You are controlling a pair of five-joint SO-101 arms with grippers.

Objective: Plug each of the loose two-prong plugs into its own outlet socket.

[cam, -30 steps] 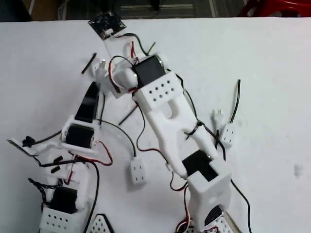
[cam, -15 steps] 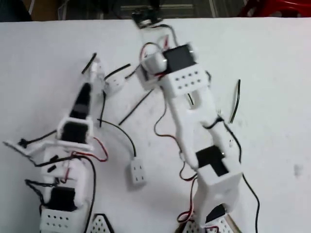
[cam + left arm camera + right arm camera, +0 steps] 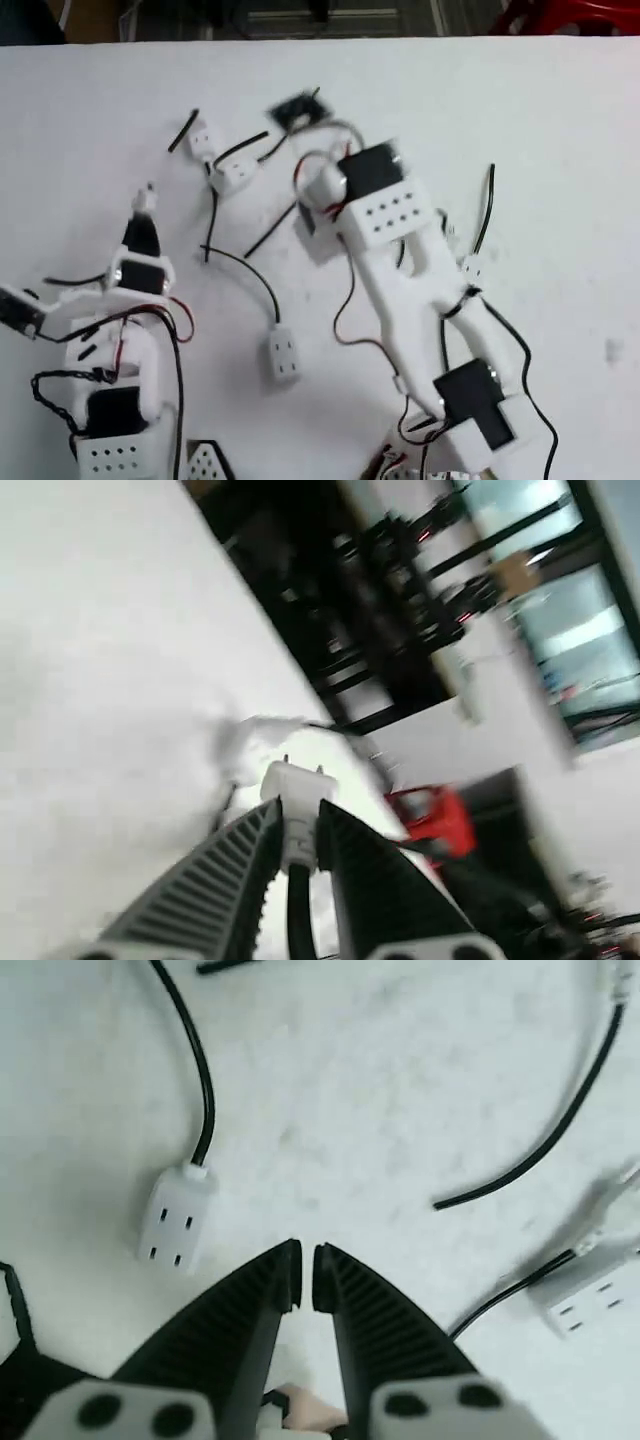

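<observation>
No legible text, no labels, numbers or signs

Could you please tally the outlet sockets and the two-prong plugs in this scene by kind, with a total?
Outlet sockets: 4
Two-prong plugs: 3 (one in the left pincer, one lying beside the far socket, one partly hidden beside the right-hand socket)
Total: 7

Arm hardware: white shells, black servos.
White plastic left arm point(image 3: 148, 365) and right arm point(image 3: 400, 280): hole-dotted plates, red/black wiring. Black ribbed left end effector point(image 3: 297, 825), right end effector point(image 3: 306, 1270).
</observation>
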